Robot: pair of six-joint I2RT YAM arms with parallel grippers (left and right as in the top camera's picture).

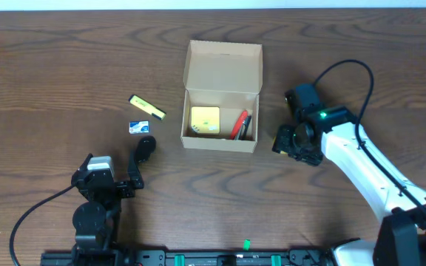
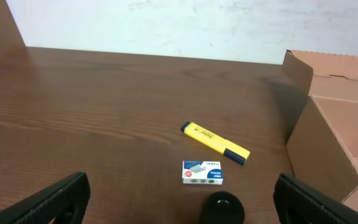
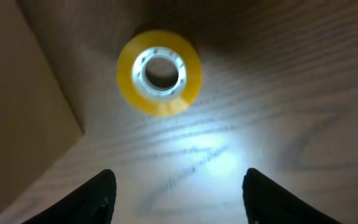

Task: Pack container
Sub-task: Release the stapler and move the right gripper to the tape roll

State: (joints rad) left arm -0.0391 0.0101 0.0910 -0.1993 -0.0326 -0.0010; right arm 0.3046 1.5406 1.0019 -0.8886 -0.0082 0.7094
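Dark brown wooden worktop (image 1: 50,66), pale wall behind. The container (image 1: 224,63), a plain tan cardboard box with its hinged flap thrown back, stands open at the centre. Inside I see a yellow square pad (image 1: 205,120) and red and black pens (image 1: 241,124), so packing is part done. Outside lie a yellow highlighter (image 1: 147,107), a small blue-and-white staple box (image 1: 139,126) and a black object to its left, and a yellow tape roll (image 3: 159,71) just beside its right wall. The right end effector (image 3: 179,199) hangs over the roll, fingers apart, empty. The left end effector (image 2: 179,199) gapes wide near the staple box. I judge four items and the lid remain.
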